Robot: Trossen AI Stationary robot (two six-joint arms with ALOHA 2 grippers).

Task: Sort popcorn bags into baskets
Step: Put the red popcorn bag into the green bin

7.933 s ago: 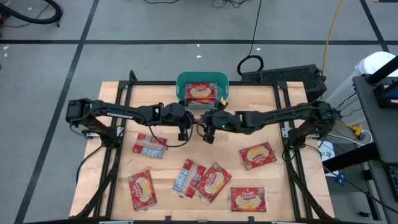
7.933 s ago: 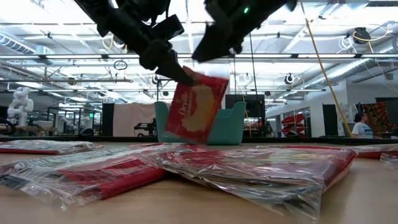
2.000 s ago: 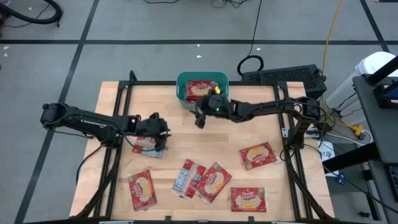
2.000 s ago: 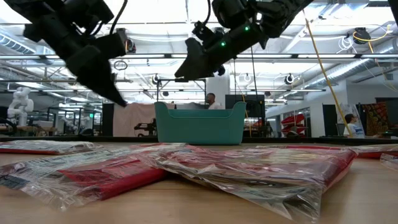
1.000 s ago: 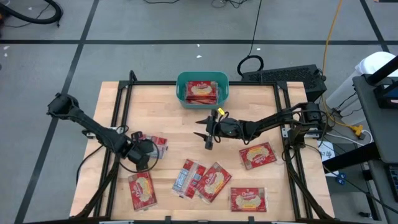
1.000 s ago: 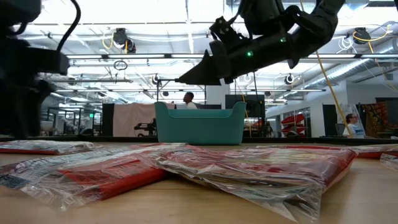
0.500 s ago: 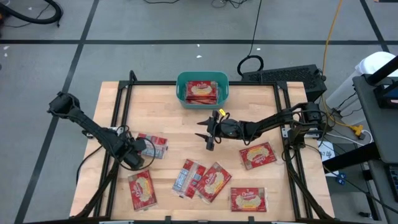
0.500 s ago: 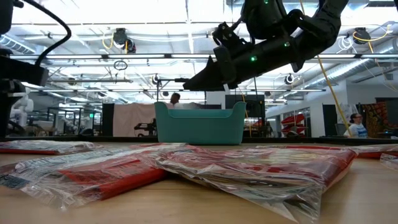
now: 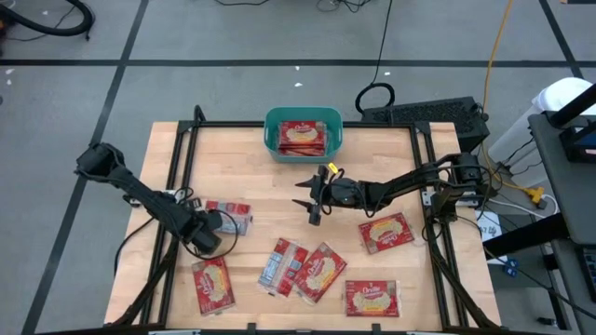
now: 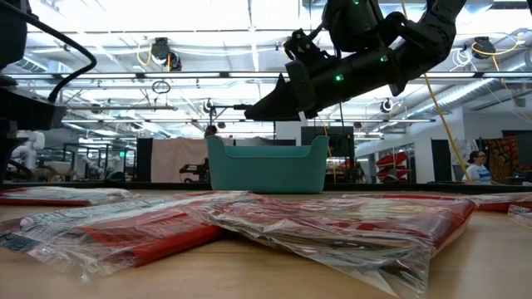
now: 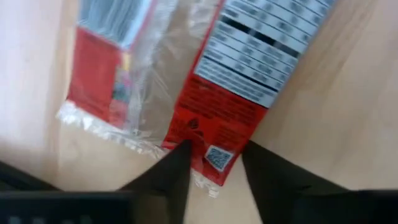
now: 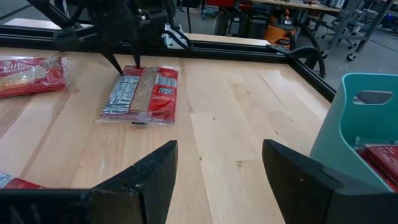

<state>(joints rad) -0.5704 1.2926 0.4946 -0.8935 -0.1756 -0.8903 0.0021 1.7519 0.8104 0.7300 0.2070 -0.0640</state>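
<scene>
No readable text: popcorn bags point(image 9: 381, 233) carry label patches, nutrition panel, QR code, all illegible.

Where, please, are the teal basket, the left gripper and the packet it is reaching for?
teal basket point(image 9: 273, 126), high view, left rim.
left gripper point(image 9: 223, 223), high view, between its fingertips.
packet point(image 9: 235, 216), high view, its silver-and-red back.

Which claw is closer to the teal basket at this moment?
Right claw, hovering open just in front of the basket. Left claw is far off, at a popcorn bag.
</scene>
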